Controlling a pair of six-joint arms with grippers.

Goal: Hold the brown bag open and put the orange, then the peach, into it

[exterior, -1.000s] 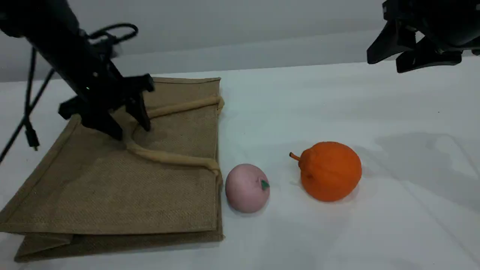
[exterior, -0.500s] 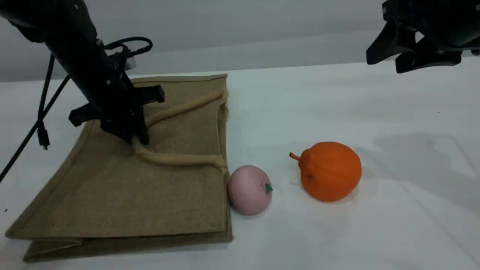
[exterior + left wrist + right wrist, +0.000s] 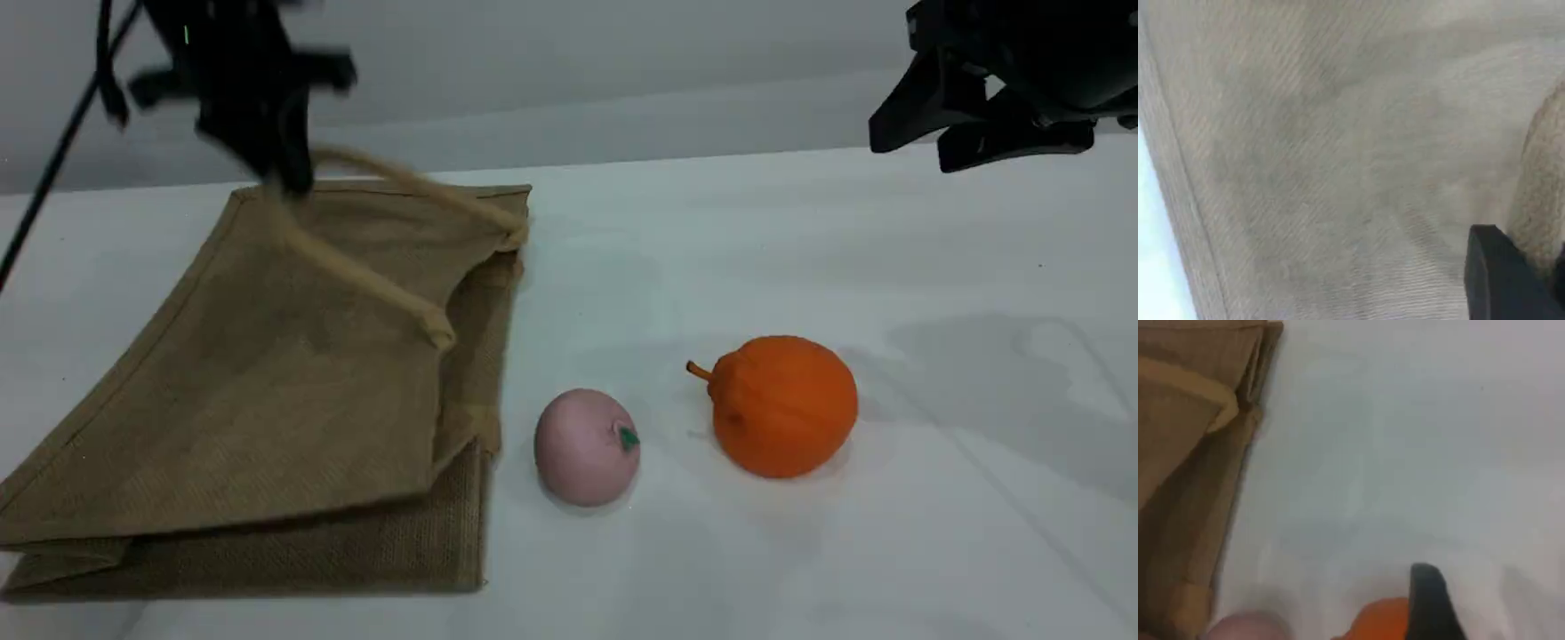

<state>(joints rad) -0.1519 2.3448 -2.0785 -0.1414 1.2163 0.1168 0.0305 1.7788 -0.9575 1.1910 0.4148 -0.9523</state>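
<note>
Lifting brown bag point(image 3: 267, 400) by handle point(image 3: 373, 279); left gripper point(image 3: 289, 178) now higher.

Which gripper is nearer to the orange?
Right. The right gripper hangs open over the table behind the orange; the left gripper is far across, beyond the peach, shut on the handle of the brown bag.

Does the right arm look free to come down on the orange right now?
Probably yes: the right gripper hangs open above the table, and nothing stands over the orange; the peach sits apart beside it.
</note>
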